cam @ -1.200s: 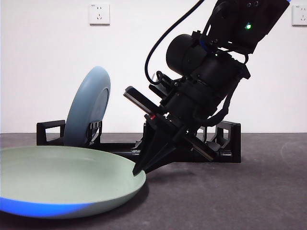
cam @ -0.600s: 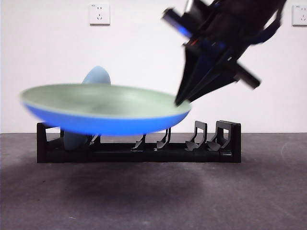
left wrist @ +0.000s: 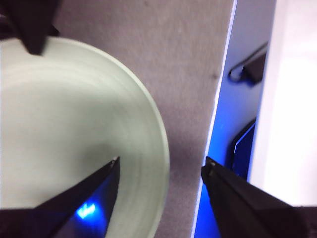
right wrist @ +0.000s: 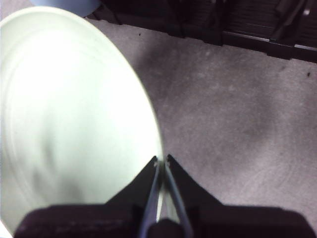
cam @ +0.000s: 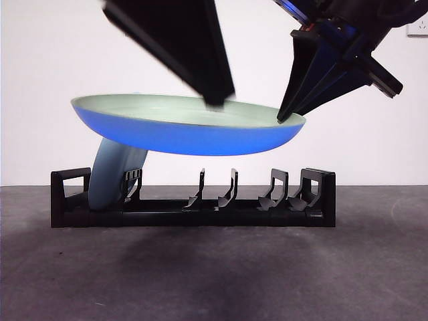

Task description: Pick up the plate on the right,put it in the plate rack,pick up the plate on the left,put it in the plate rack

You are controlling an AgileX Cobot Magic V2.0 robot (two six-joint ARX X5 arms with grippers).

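A dark grey, slightly speckled table (cam: pixel 334 267) runs back to a plain white wall (cam: pixel 40 100), with a corner of a wall socket (cam: pixel 419 28) just visible. The pale green plate (cam: pixel 187 114) hangs in the air above the plate rack (cam: pixel 194 207), nearly level, its underside glowing blue, its inside smooth and matte. The right gripper (right wrist: pixel 162 161) pinches the plate's rim, jaws pressed together on it. The left gripper (left wrist: pixel 161 166) has its jaws spread wide astride the near rim, one above the plate's inside, one outside the rim. A light blue plate (cam: pixel 114 177) stands tilted at one end of the long black rack on the table.
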